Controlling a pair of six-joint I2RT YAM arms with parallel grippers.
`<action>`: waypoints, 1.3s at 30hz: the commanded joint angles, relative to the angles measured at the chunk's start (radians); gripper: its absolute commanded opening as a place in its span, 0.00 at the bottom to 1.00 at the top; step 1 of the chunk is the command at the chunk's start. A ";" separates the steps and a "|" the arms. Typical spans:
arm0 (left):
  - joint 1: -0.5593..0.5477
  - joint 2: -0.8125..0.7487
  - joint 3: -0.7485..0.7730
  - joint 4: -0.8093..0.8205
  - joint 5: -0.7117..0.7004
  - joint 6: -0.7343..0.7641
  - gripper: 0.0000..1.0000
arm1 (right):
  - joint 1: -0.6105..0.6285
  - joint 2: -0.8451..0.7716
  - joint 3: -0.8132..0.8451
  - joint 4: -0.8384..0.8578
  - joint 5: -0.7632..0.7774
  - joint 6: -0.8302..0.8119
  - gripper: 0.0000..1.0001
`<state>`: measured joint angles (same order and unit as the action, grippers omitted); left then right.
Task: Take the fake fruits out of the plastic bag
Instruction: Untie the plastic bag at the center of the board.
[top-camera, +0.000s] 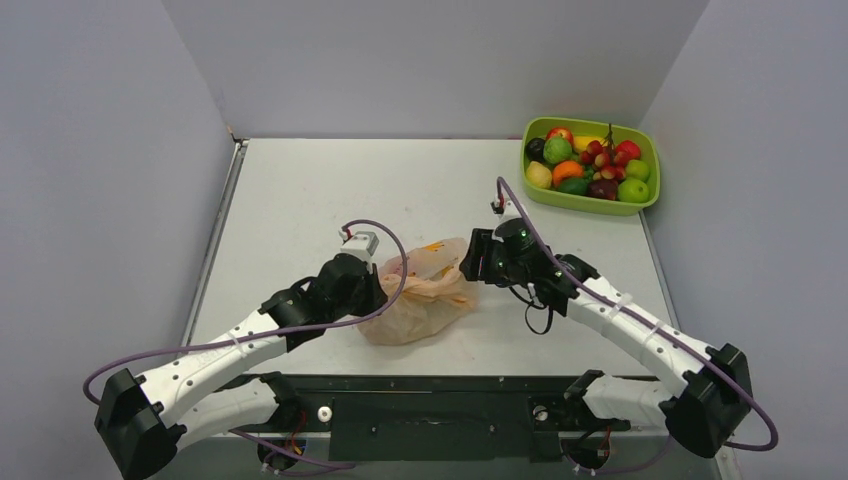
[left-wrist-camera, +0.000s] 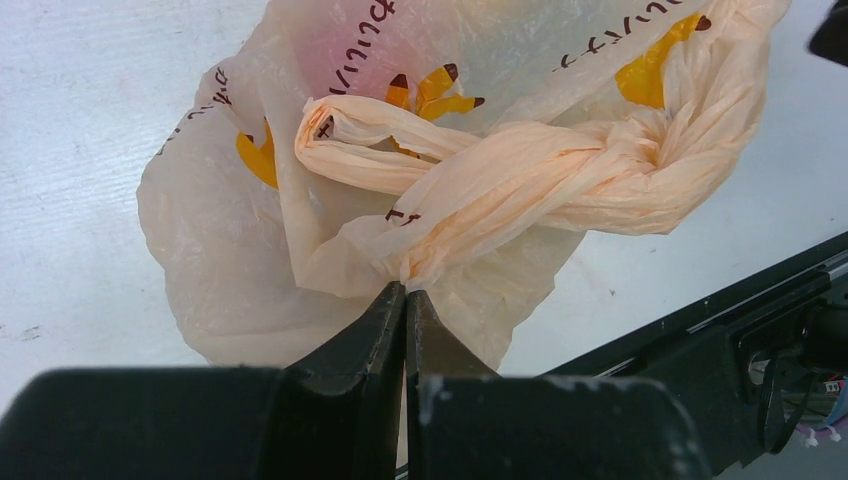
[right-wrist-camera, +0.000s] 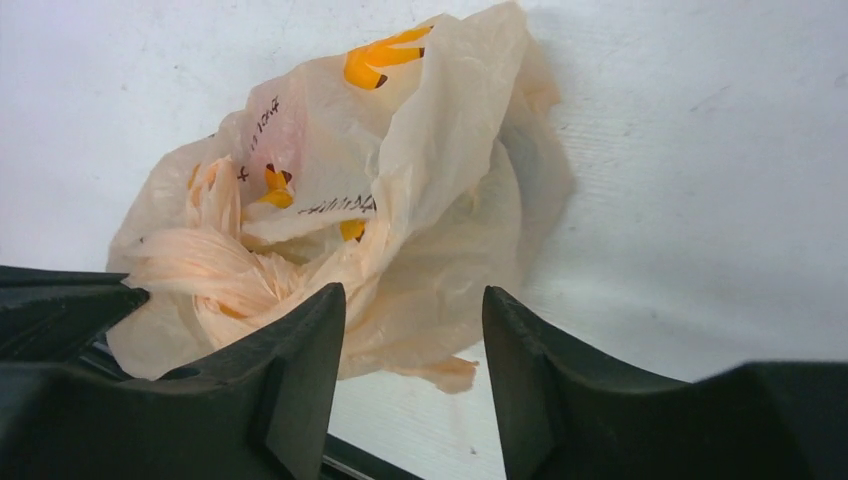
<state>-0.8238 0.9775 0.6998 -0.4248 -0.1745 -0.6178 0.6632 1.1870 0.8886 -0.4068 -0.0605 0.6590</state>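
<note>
The peach-orange plastic bag (top-camera: 420, 292) lies crumpled on the table between my two grippers, its handles twisted into a knot (left-wrist-camera: 540, 175). My left gripper (top-camera: 383, 298) is shut, its tips (left-wrist-camera: 405, 290) pinching a fold of the bag's left side. My right gripper (top-camera: 468, 262) is open and empty, its jaws (right-wrist-camera: 415, 295) just short of the bag's right side (right-wrist-camera: 400, 200). A faint pink tint shows through the plastic (left-wrist-camera: 335, 45); I cannot tell whether a fruit is inside. Several fake fruits (top-camera: 590, 165), including a grape bunch, lie in the lime-green tray.
The lime-green tray (top-camera: 590, 206) stands at the table's back right corner. The black rail (top-camera: 450, 385) runs along the near edge, close to the bag. Grey walls enclose the table on three sides.
</note>
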 joint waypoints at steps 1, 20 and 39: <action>0.001 -0.015 0.013 0.045 0.020 -0.011 0.00 | 0.040 -0.104 0.080 -0.185 0.237 -0.110 0.54; -0.001 0.031 0.030 0.112 0.107 -0.040 0.00 | 0.212 -0.127 -0.131 0.234 0.090 0.402 0.59; 0.000 0.015 0.035 0.115 0.150 -0.051 0.00 | 0.272 0.003 -0.087 0.049 0.317 0.554 0.52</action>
<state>-0.8234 1.0111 0.6998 -0.3618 -0.0452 -0.6521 0.9031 1.1622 0.7502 -0.2810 0.1295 1.1984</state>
